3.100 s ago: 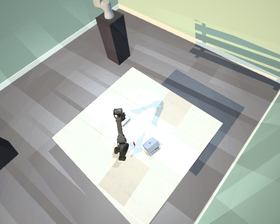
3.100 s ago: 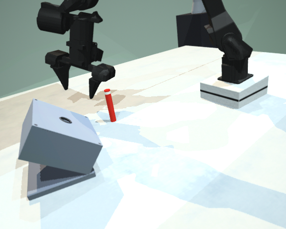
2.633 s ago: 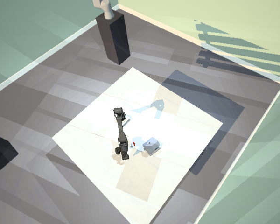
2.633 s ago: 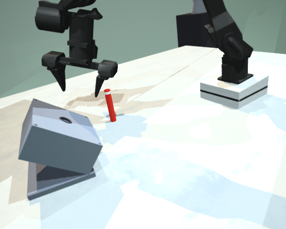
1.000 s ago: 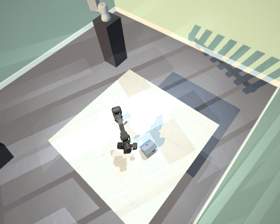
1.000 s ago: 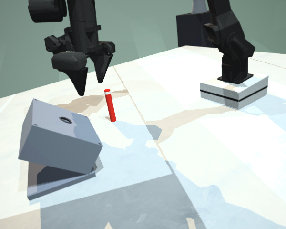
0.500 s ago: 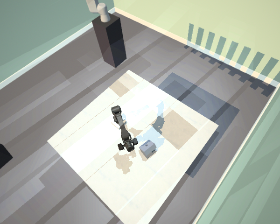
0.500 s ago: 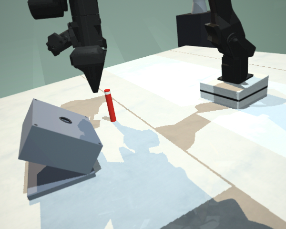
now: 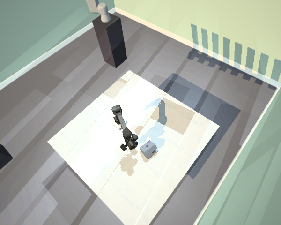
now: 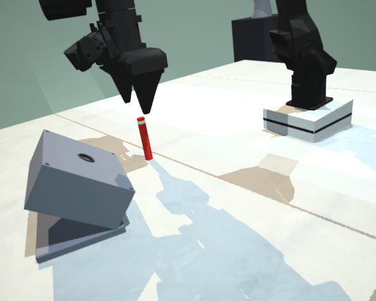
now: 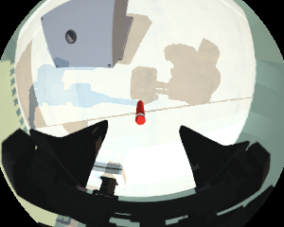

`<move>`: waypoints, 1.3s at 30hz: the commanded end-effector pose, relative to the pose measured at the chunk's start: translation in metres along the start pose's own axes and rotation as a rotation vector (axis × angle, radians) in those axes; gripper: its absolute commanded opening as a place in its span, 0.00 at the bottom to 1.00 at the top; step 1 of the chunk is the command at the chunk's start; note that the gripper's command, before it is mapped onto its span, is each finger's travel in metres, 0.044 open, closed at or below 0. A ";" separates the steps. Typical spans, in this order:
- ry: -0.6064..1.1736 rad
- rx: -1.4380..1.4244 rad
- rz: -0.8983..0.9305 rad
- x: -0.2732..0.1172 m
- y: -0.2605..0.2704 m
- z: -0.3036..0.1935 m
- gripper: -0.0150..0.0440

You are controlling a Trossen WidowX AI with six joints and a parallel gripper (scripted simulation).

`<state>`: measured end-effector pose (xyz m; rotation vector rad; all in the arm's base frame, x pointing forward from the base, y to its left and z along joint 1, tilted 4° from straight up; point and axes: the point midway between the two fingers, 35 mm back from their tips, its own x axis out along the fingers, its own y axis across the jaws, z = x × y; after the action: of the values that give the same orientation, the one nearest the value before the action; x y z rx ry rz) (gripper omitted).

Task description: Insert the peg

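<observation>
While the red peg (image 10: 145, 139) (image 11: 140, 113) stands on its end on the pale table (image 10: 233, 145) (image 9: 107, 154), between the hollow block with the hole and the arm's base, we find the claw (image 10: 136, 108) (image 11: 145, 127) just above it, spread wide with nothing in its grip. In the wrist view the peg's banded top shows between the two fingertips, roughly midway, though slightly forward of the line that joins them. Its long axis runs up from the table, so we judge that the coming move is a small centring shift and then a descent along that axis, with a finger passing down each side. If we come down off-centre, a fingertip could strike the top and tip the peg over. Beyond the peg, on the side away from the base (image 10: 308, 124) (image 11: 115, 172), the gray block (image 10: 74, 190) (image 11: 82, 35) (image 9: 149, 149) sits near, its face tilted and its round hole (image 10: 86, 157) (image 11: 71, 36) (image 9: 147, 146) opening upward at a slant. We see no table edge close to the peg, and the side away from the block looks roomier for the fingers.
</observation>
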<state>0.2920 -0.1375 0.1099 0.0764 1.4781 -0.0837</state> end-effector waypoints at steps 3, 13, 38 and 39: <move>0.006 -0.085 0.009 -0.003 0.005 -0.002 1.00; 0.006 -0.085 0.009 0.006 0.005 -0.001 1.00; 0.006 -0.085 0.009 0.047 0.005 -0.001 1.00; 0.006 -0.085 0.009 0.048 0.005 -0.001 1.00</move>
<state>0.2965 -0.1340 0.0683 0.0117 1.4826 -0.0197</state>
